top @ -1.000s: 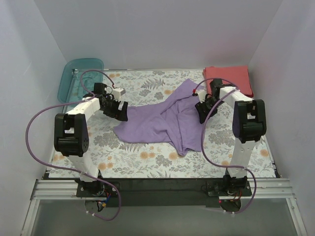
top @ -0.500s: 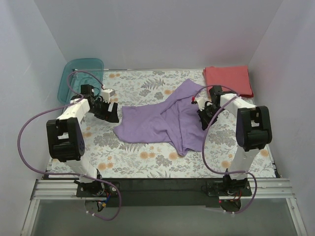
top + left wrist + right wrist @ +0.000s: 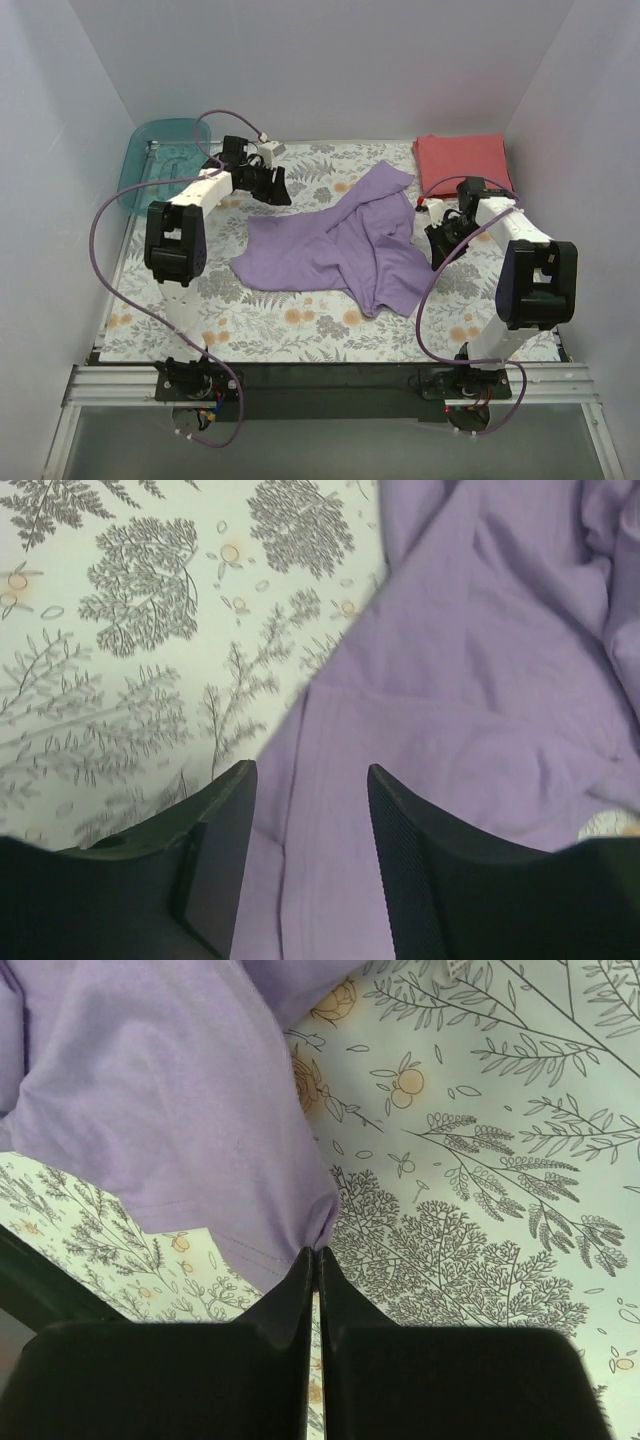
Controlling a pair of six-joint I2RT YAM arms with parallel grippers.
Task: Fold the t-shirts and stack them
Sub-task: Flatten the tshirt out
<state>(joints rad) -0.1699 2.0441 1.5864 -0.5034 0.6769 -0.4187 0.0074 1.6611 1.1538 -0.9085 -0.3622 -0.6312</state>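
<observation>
The lavender t-shirt (image 3: 330, 250) lies crumpled across the middle of the floral table. The coral-red t-shirt (image 3: 463, 163) sits folded at the back right corner. My left gripper (image 3: 278, 190) hovers beyond the lavender shirt's back left edge, open. In the left wrist view its fingers (image 3: 225, 850) stand apart, with lavender cloth (image 3: 480, 680) showing between and past them. My right gripper (image 3: 437, 250) is at the shirt's right side. In the right wrist view it (image 3: 318, 1252) is shut on a pinch of the lavender hem (image 3: 170, 1110).
A teal translucent bin (image 3: 160, 160) stands at the back left corner, just left of my left arm. White walls close in the floral table (image 3: 300, 325) on three sides. A black rail with both arm bases runs along the near edge.
My left arm swung from the shirt's left edge toward the back, its jaws narrowing. My right gripper shut on the hem and drew it right, spreading that side of the shirt.
</observation>
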